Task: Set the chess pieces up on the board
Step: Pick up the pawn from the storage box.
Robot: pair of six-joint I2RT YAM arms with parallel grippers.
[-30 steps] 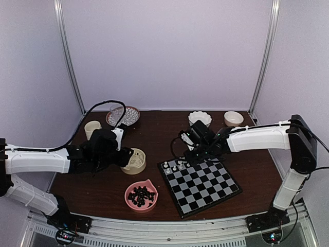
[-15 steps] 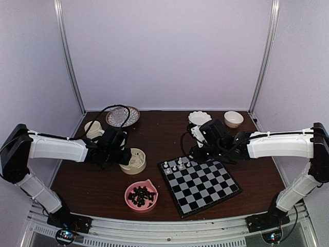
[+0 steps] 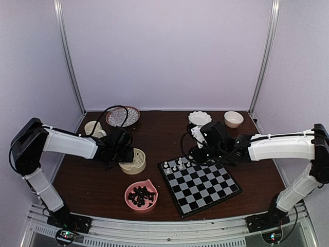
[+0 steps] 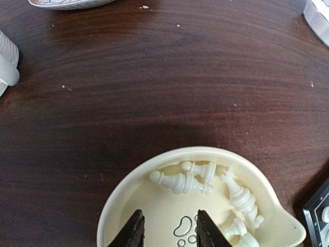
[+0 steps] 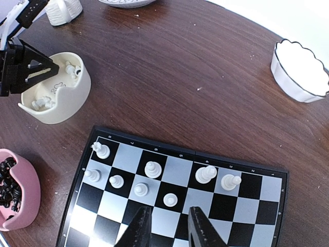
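The board (image 3: 205, 188) lies right of centre, with several white chess pieces (image 3: 175, 165) standing in its far left corner. In the right wrist view these pieces (image 5: 154, 169) fill parts of the two far rows. My right gripper (image 5: 169, 216) hovers open just in front of them, with nothing between its fingers. More white pieces (image 4: 182, 181) lie on their sides in a cream bowl (image 4: 195, 152). My left gripper (image 4: 168, 218) is inside that bowl's near half, open, holding nothing, a little short of the pieces. Black pieces fill a pink bowl (image 3: 140, 195).
A patterned plate (image 3: 123, 116) and a pale cup (image 3: 92, 127) stand at the back left. A scalloped white bowl (image 3: 199, 118) and a small bowl (image 3: 233, 119) stand at the back right. The cream bowl (image 3: 134, 160) sits just left of the board.
My left arm has stretched forward and brought its gripper down into the cream bowl, jaws narrowing. My right gripper has drifted slightly right above the board.
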